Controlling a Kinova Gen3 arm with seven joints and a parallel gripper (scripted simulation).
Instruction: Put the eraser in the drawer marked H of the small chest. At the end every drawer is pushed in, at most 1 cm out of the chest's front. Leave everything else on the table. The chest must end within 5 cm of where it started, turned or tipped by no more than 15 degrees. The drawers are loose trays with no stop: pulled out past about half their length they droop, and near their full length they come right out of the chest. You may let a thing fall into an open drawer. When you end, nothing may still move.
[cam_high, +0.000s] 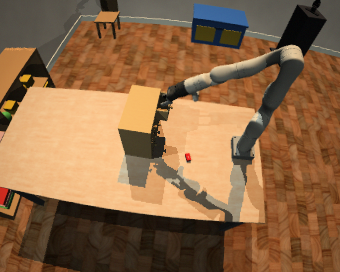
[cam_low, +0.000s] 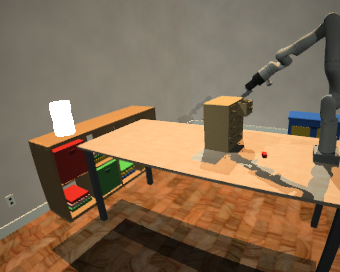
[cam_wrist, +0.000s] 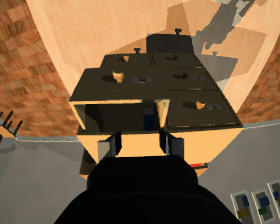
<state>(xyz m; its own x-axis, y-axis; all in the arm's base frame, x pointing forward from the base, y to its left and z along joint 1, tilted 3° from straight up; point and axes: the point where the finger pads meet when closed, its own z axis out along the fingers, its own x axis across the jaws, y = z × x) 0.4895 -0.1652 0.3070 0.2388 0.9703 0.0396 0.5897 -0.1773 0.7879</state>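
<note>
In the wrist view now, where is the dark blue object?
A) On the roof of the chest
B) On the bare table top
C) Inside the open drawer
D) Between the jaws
C: the blue object shows inside the open drawer, while the jaws stand wide apart with nothing between them.

1. And there's the chest, golden tan!
2. Blocky orange-brown wood patterns the floor!
3. Pale, finely grained tabletop!
4. Arm, plain grey!
</note>
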